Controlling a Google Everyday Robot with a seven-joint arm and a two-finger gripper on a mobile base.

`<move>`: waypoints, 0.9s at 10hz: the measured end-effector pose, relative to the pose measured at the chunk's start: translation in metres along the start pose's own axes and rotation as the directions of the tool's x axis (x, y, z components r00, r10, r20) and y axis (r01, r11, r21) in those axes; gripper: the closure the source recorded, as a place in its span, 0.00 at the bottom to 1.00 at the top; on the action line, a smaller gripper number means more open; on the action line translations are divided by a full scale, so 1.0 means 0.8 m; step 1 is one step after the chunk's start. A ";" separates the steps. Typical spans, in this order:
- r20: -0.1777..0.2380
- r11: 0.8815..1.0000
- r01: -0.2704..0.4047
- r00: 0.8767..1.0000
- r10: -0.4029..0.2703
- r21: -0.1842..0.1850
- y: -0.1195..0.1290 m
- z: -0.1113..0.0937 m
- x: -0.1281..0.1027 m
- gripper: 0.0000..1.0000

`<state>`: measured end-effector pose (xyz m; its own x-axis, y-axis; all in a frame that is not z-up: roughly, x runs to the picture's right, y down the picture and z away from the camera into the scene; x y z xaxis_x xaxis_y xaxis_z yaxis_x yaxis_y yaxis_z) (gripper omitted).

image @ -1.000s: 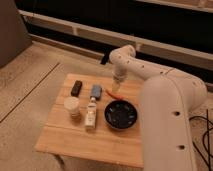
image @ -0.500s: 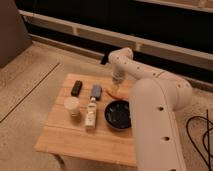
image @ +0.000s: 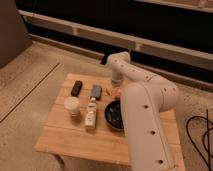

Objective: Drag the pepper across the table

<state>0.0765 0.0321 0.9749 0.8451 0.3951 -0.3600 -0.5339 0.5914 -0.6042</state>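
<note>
- the gripper (image: 116, 84) hangs point-down over the table (image: 75, 142) near the far edge, about midway along it, with its jaws standing wide and holding nothing.
- the pepper (image: 116, 93) lies on the table right under the gripper, between the far edge and the bowl (image: 107, 111), with the blue block (image: 96, 91) just beside it on the left.
- step in hand, as i judge it: the reach down to the pepper; the drag itself is not yet begun. whether a finger already touches the pepper is hard to tell, since the wrist covers part of it.
- the next move calls for settling on or around the pepper and sliding it along the wood without lifting. open wood lies toward the right edge, while the bowl and block hem in the other ways, so a nudge there could shove them.
- writing: none can be read. the bottle (image: 91, 113) near the middle seems to bear a label, but its words are not legible, and i see no logo on the table.
</note>
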 end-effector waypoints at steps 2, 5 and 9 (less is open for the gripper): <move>-0.029 0.999 -0.008 1.000 0.007 -0.032 0.004 0.018 0.007 0.37; -0.022 0.997 -0.018 1.000 0.017 -0.077 0.008 0.024 0.010 0.66; -0.006 0.996 -0.004 1.000 0.004 -0.092 0.007 0.016 0.009 1.00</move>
<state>0.0795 0.0474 0.9784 0.8432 0.3930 -0.3669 -0.5330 0.5222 -0.6657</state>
